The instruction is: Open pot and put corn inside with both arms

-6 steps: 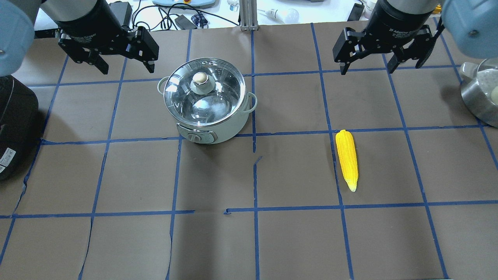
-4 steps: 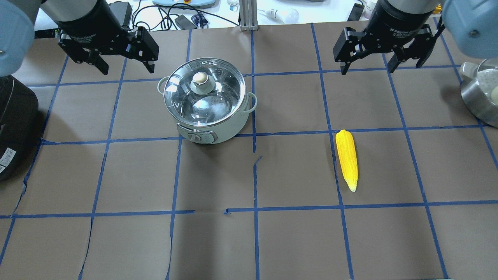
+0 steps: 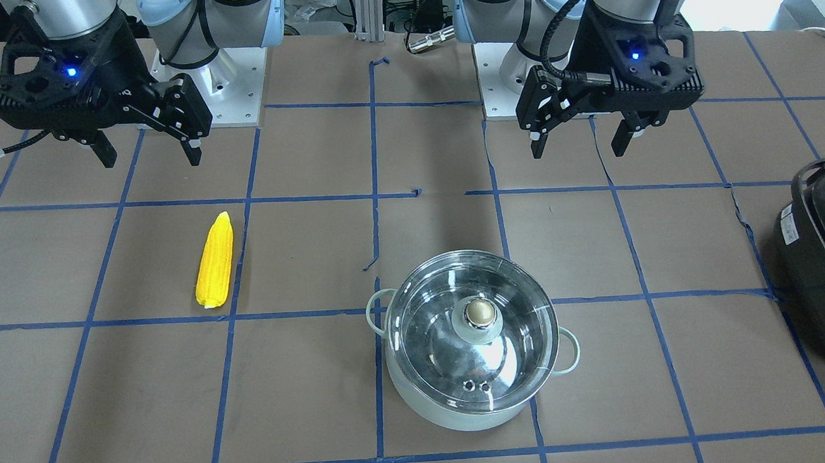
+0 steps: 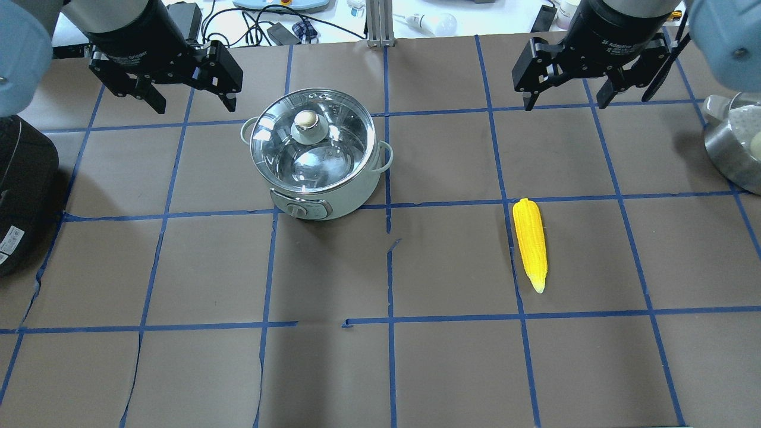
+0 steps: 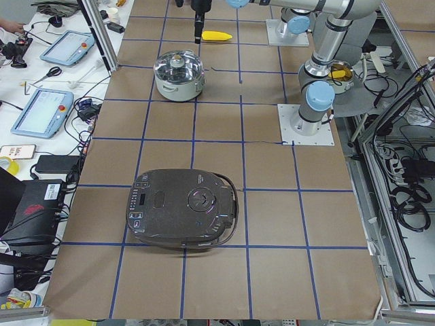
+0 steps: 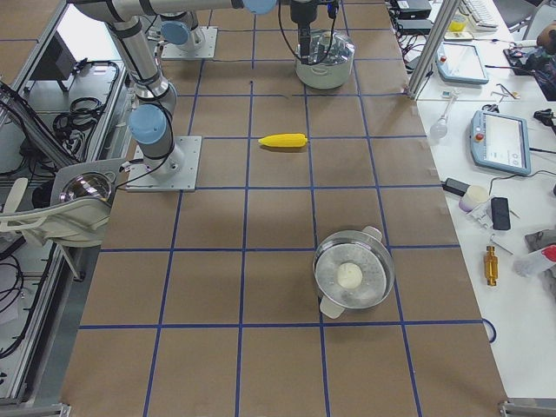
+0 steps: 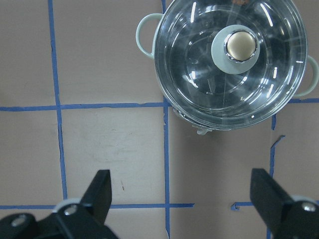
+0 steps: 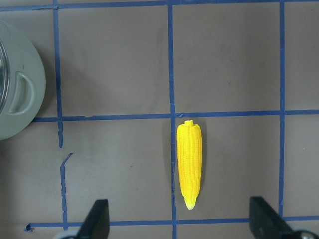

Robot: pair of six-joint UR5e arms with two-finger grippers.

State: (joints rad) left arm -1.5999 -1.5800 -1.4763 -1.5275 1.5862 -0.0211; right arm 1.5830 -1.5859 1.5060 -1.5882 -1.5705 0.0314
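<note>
The mint-white pot (image 4: pixel 357 199) stands left of the table's middle, its glass lid (image 4: pixel 321 157) shut, brass knob (image 4: pixel 307 119) on top. The yellow corn (image 4: pixel 530 242) lies flat on the right side, tip pointing toward the robot. My left gripper (image 4: pixel 195 109) is open and empty, raised above the table, left of and beyond the pot; its wrist view shows the lid (image 7: pixel 199 74) ahead of its fingers. My right gripper (image 4: pixel 565 106) is open and empty, raised beyond the corn, which shows in its wrist view (image 8: pixel 189 167).
A black appliance (image 4: pixel 24 196) sits at the table's left edge. A second steel pot (image 4: pixel 734 148) with something white inside sits at the right edge. Brown paper with blue tape lines covers the table. Cables and devices lie beyond the far edge.
My right gripper has barely moved. The left gripper, pot and corn have not moved.
</note>
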